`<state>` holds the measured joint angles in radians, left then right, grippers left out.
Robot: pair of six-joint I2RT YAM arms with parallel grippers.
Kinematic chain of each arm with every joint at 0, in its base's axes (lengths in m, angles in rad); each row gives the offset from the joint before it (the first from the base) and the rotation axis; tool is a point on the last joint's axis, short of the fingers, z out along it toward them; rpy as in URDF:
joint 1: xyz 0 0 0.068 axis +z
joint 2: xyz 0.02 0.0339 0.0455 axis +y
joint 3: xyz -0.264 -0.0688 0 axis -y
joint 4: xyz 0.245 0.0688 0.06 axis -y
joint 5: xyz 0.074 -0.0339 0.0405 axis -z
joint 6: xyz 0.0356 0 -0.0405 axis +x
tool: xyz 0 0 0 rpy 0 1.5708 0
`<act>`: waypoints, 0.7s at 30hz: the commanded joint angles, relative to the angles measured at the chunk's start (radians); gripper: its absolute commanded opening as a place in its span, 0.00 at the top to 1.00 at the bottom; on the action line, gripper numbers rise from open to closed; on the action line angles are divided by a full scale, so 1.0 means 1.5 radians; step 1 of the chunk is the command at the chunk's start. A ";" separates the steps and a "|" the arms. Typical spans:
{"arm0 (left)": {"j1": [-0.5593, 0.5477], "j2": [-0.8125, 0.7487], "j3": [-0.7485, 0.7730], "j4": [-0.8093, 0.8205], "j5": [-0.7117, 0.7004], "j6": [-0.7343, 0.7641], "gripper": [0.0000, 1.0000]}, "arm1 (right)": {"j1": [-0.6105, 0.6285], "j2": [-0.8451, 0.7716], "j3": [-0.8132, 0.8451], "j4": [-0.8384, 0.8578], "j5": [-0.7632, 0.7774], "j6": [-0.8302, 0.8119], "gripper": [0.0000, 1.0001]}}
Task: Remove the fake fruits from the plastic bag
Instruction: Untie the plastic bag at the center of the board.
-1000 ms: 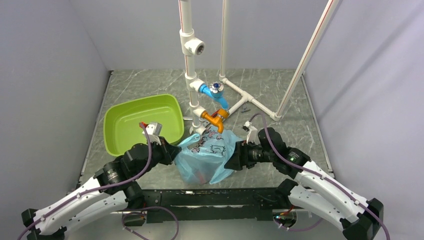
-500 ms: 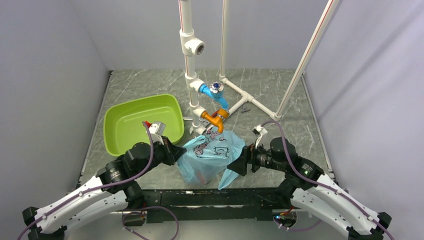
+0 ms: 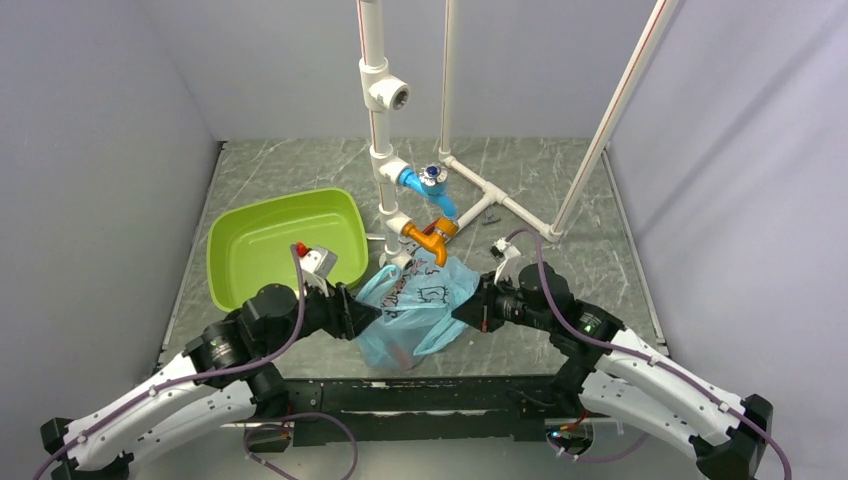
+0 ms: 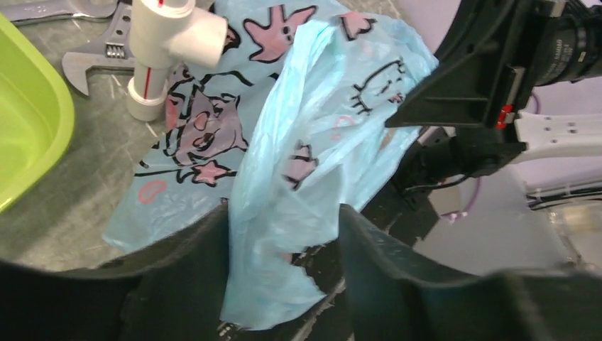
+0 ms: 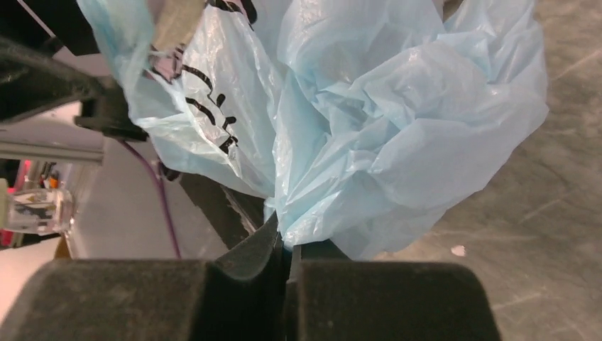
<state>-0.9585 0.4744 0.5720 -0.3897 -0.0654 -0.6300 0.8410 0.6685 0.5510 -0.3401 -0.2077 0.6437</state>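
Note:
The light-blue plastic bag (image 3: 415,305) with pink and black prints lies crumpled near the table's front edge, between my two grippers. My left gripper (image 3: 368,318) stands open at its left side, and a loose fold of the bag (image 4: 284,213) hangs between the spread fingers (image 4: 192,270) without being pinched. My right gripper (image 5: 286,238) is shut on a bunched edge of the bag (image 5: 397,128) at its right side. The fake fruits are hidden inside the bag.
A lime-green tub (image 3: 280,245) sits behind my left arm. A white pipe frame (image 3: 381,150) with a blue valve (image 3: 425,185) and an orange valve (image 3: 430,237) stands just behind the bag. A wrench (image 4: 92,60) lies by the pipe's foot.
My left gripper has opened and let go of the bag. My right gripper drew back open, then came in again and shut on the bag's right edge.

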 commanded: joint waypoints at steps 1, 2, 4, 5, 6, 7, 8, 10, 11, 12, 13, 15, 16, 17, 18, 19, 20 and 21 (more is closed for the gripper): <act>0.002 0.018 0.115 -0.057 0.037 0.072 0.31 | 0.003 0.019 0.073 0.055 -0.015 -0.019 1.00; 0.003 0.028 0.140 -0.066 0.037 0.081 0.29 | 0.003 0.022 0.078 0.057 -0.018 -0.019 1.00; 0.002 0.072 0.188 -0.091 0.021 0.090 0.22 | 0.003 0.023 0.080 0.065 -0.021 -0.016 1.00; 0.003 0.096 0.214 -0.110 -0.001 0.084 0.21 | 0.003 0.023 0.081 0.067 -0.019 -0.013 1.00; 0.002 0.121 0.250 -0.139 -0.032 0.066 0.19 | 0.003 0.023 0.082 0.069 -0.018 -0.010 1.00; 0.002 0.146 0.278 -0.179 -0.073 0.041 0.16 | 0.003 0.025 0.082 0.070 -0.017 -0.008 1.00; 0.003 0.170 0.307 -0.215 -0.107 0.012 0.13 | 0.003 0.027 0.084 0.071 -0.017 -0.006 1.00; 0.003 0.206 0.348 -0.268 -0.161 -0.032 0.10 | 0.003 0.033 0.087 0.073 -0.020 -0.001 1.00; 0.003 0.217 0.356 -0.273 -0.167 -0.033 0.10 | 0.003 0.034 0.087 0.076 -0.020 0.000 1.00; 0.002 0.225 0.362 -0.274 -0.168 -0.033 0.10 | 0.003 0.034 0.088 0.077 -0.017 0.003 1.00; 0.003 0.234 0.367 -0.277 -0.166 -0.033 0.10 | 0.003 0.032 0.089 0.080 -0.013 0.006 1.00; 0.001 0.249 0.379 -0.289 -0.159 -0.033 0.10 | 0.003 0.033 0.094 0.081 -0.005 0.008 1.00; 0.002 0.256 0.383 -0.297 -0.158 -0.035 0.09 | 0.002 0.036 0.097 0.082 -0.005 0.008 1.00; 0.000 0.261 0.383 -0.295 -0.154 -0.025 0.09 | 0.003 0.040 0.101 0.083 -0.006 0.006 1.00; -0.004 0.264 0.377 -0.289 -0.151 -0.019 0.08 | 0.003 0.045 0.103 0.083 -0.007 0.006 1.00; -0.007 0.266 0.369 -0.280 -0.150 -0.014 0.06 | 0.003 0.049 0.105 0.082 -0.007 0.004 1.00; -0.007 0.267 0.359 -0.270 -0.146 -0.008 0.05 | 0.003 0.052 0.108 0.081 -0.005 0.001 1.00; -0.008 0.264 0.349 -0.257 -0.144 -0.004 0.06 | 0.003 0.052 0.108 0.079 -0.003 0.000 1.00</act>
<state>-0.9604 0.8780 1.1000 -0.7979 -0.2680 -0.6495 0.8413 0.7380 0.6586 -0.2810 -0.2184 0.6472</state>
